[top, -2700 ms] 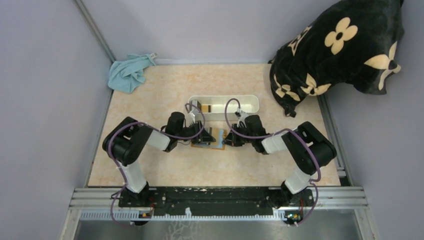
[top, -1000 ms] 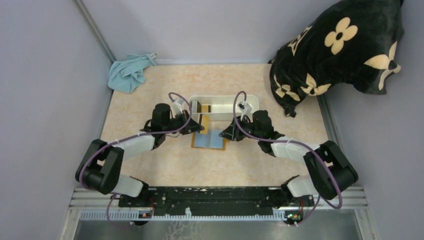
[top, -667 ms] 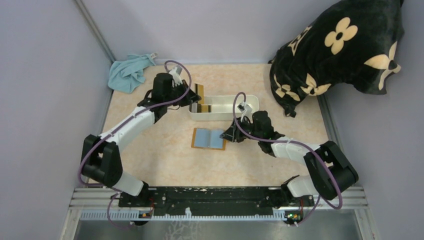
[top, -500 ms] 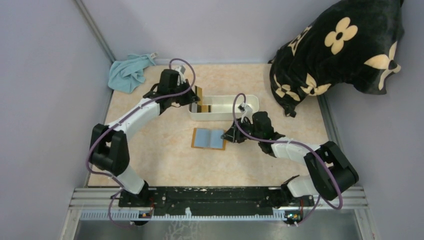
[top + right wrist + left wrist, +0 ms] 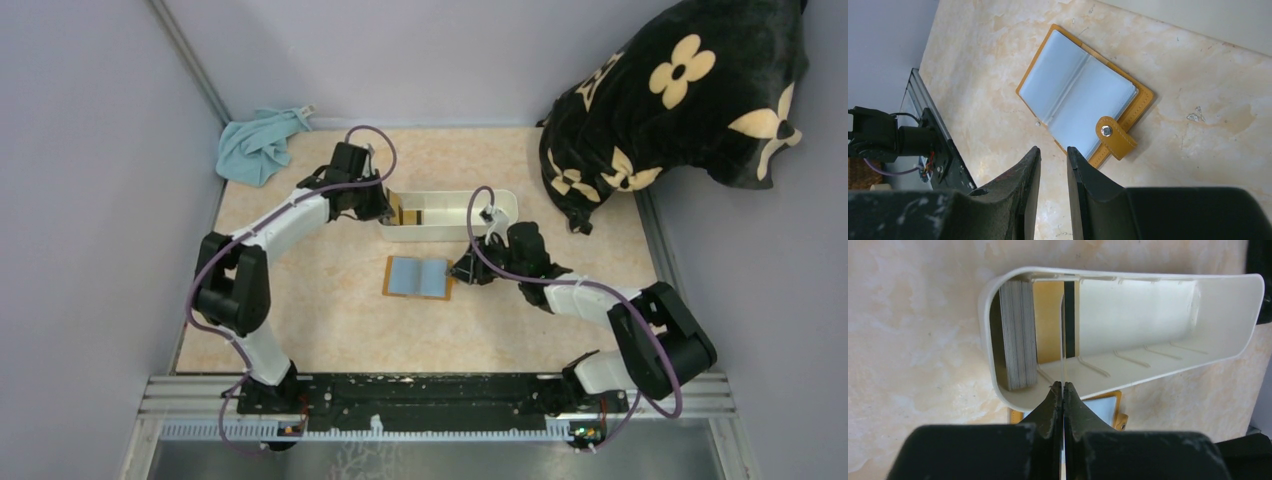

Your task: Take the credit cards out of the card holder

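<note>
The card holder [image 5: 418, 277] lies open on the table, orange-brown with pale blue-grey faces inside [image 5: 1083, 95] and its snap strap [image 5: 1113, 137] folded out. My left gripper [image 5: 388, 207] is shut on a thin credit card [image 5: 1062, 340], seen edge-on, whose far end reaches into the left end of the white tray [image 5: 1168, 365]. From above this card [image 5: 396, 210] looks tan-gold. A stack of cards [image 5: 1018, 335] stands in that end of the tray. My right gripper [image 5: 1053, 149] is open with nothing between its fingers, just off the holder's right edge [image 5: 462, 272].
A teal cloth [image 5: 258, 145] lies in the back left corner. A black cushion with cream flowers [image 5: 680, 90] fills the back right. Grey walls close in both sides, and a metal rail [image 5: 440, 395] runs along the front edge.
My left arm has lifted the card away from the holder, swung out to the back left, then come in over the tray's left end. The right arm has moved up and opened its gripper.
</note>
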{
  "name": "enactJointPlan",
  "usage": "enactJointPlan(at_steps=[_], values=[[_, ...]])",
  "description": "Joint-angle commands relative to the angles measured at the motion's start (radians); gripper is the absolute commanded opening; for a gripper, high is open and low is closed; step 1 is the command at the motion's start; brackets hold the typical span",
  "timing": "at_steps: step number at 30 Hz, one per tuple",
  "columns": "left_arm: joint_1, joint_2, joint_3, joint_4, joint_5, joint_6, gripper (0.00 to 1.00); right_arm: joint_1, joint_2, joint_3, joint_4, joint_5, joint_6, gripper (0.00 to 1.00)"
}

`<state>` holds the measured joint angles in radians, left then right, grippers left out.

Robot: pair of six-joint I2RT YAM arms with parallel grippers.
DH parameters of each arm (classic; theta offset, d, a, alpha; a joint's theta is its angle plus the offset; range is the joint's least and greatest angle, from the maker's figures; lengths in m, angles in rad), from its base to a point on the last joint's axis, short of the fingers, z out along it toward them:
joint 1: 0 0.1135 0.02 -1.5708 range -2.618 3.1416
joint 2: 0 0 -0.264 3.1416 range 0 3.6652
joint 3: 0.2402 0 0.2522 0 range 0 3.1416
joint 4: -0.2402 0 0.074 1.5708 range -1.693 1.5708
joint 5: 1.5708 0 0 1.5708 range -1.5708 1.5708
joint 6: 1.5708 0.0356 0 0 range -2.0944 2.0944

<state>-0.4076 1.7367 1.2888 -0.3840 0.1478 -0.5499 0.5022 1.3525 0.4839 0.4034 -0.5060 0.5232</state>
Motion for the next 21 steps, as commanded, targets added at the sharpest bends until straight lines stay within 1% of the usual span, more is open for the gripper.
enactJointPlan(at_steps=[1, 9, 15, 21], values=[[0.006, 0.058, 0.055, -0.067, -0.077, 0.041, 0.00, -0.015, 0.006, -0.009, 0.056, -0.009, -0.020, 0.27], [0.005, 0.141, 0.163, -0.116, -0.086, 0.059, 0.00, -0.043, 0.020, -0.020, 0.069, -0.023, -0.030, 0.27], [-0.010, 0.158, 0.172, -0.115, -0.072, 0.054, 0.00, -0.044, 0.041, -0.020, 0.082, -0.028, -0.033, 0.26], [-0.024, 0.163, 0.183, -0.115, -0.097, 0.060, 0.00, -0.043, 0.054, -0.018, 0.096, -0.035, -0.027, 0.26]])
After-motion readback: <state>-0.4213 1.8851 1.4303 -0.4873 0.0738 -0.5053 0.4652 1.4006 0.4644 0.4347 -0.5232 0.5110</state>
